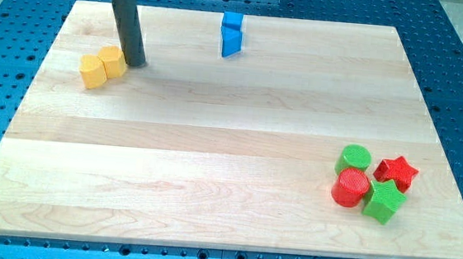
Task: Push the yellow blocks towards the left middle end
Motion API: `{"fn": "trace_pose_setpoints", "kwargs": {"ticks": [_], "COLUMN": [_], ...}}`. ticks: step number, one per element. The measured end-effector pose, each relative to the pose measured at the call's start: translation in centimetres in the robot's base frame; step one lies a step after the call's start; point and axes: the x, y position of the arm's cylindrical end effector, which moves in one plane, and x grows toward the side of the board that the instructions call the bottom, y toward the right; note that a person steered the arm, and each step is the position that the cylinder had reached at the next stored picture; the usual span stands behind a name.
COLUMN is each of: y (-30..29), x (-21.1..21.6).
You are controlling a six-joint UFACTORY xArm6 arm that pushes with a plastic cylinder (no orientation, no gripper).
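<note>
Two yellow blocks lie touching near the board's upper left: one (93,71) further left and lower, the other (112,60) to its upper right. Their exact shapes are hard to make out. My tip (134,61) rests on the board right against the right side of the upper-right yellow block. The dark rod rises from it toward the view's top.
Two blue blocks (231,34) sit stacked close together near the top middle. At the lower right a cluster holds a green cylinder (353,159), a red star (397,171), a red cylinder (350,188) and a green block (383,200). The wooden board (212,169) lies on a blue perforated table.
</note>
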Motion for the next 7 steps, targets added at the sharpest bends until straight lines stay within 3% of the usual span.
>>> {"fn": "trace_pose_setpoints", "kwargs": {"ticks": [2, 4, 5, 6, 7], "y": [-1.6, -4.4, 2.1, 14.7, 24.7], "x": [-1.4, 4.2, 5.2, 4.7, -2.0]}}
